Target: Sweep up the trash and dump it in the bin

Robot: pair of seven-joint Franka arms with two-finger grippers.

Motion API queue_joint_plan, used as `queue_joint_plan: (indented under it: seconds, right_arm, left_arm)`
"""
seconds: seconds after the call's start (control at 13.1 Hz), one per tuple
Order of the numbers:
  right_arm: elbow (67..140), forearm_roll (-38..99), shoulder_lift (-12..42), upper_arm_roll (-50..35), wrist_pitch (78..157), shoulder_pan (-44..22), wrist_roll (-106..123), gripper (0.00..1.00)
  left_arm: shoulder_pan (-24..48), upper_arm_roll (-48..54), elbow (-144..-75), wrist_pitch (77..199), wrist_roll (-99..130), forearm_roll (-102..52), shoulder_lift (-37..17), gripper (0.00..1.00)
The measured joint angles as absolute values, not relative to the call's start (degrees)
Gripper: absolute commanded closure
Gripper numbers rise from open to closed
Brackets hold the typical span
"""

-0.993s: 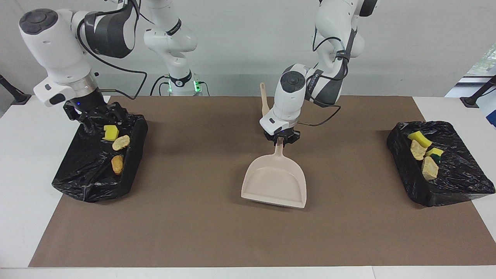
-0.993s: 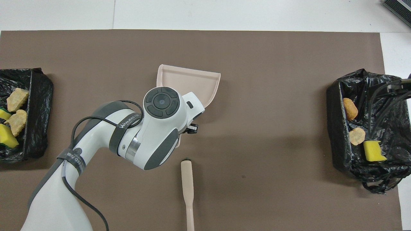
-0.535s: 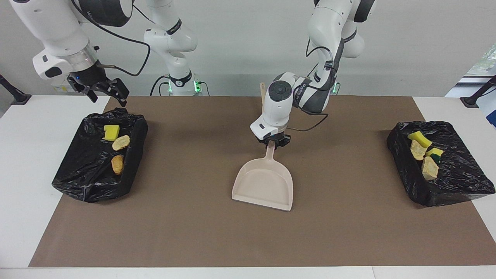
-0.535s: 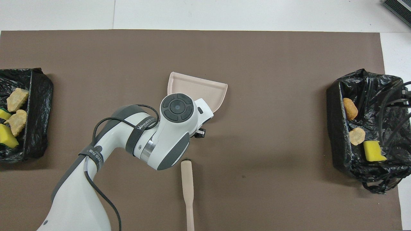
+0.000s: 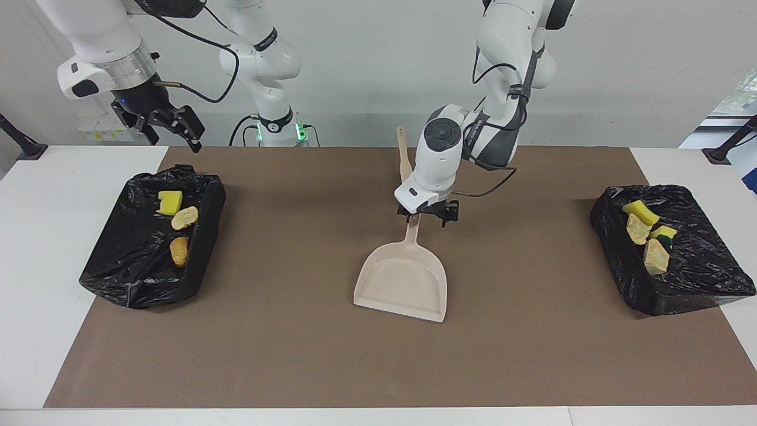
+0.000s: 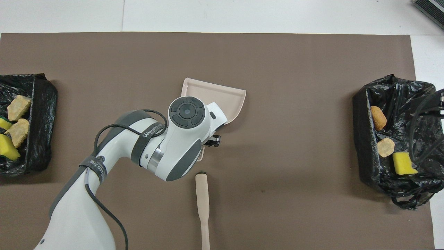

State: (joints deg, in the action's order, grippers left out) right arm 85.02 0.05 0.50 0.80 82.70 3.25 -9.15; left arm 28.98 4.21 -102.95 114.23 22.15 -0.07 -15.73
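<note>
The beige dustpan [image 5: 405, 281] lies flat on the brown mat [image 5: 295, 355] at the middle of the table, its mouth turned away from the robots and its handle pointing toward them. The left gripper [image 5: 429, 214] hangs just over the end of that handle with its fingers spread wide — they grip nothing, and the handle end sits between or just below them. The brush [image 6: 202, 205] lies on the mat nearer to the robots than the dustpan, close to its handle. All the trash sits in two bins lined with black bags: four pieces [image 5: 646, 236] in the bin [image 5: 680, 284] at the left arm's end of the table, three pieces [image 5: 177, 222] in the bin [image 5: 136, 278] at the right arm's end. The right gripper [image 5: 168, 124] is raised high above that second bin — fingers apart, holding nothing.
</note>
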Motion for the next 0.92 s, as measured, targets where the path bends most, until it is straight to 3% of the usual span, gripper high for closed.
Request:
queue_joint_plan:
  seconds: [0.38, 0.92]
  right_arm:
    - [85.2, 0.0, 0.5, 0.8, 82.8, 3.4, -4.0, 0.0]
    - [85.2, 0.1, 0.4, 0.6, 82.8, 3.2, -3.9, 0.0]
  left_arm:
    - [21.5, 3.9, -102.9, 108.8, 15.2, -0.1, -10.1, 0.0]
    - [9.8, 3.6, -103.4, 97.4, -5.5, -0.1, 2.7, 0.0]
